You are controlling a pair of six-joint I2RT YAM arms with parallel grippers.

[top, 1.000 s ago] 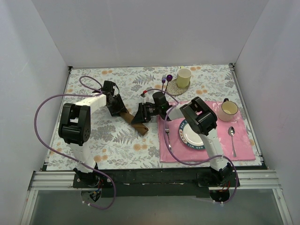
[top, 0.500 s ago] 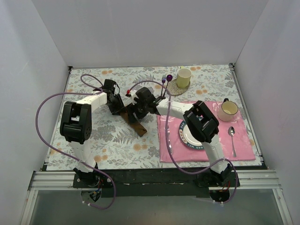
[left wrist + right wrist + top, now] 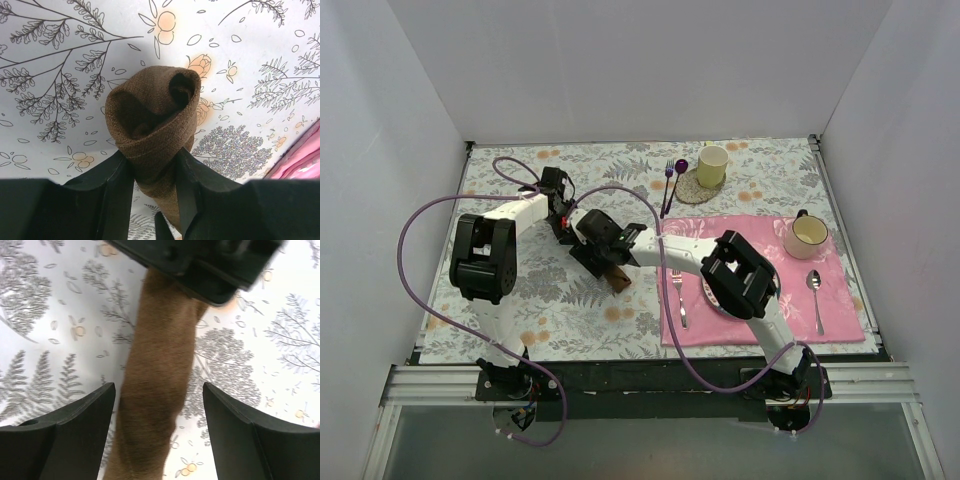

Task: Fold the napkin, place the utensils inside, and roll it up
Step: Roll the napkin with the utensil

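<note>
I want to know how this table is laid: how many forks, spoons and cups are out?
Forks: 2 (silver fork, purple fork)
Spoons: 2 (silver spoon, purple spoon)
Cups: 2 (yellow cup, handled mug)
Total: 6

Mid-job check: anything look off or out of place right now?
Yes. The napkin is already a roll, pinched in the left pincer, yet its open end looks empty. The fork and spoon lie bare on the pink mat, and purple utensils sit by the coaster.
</note>
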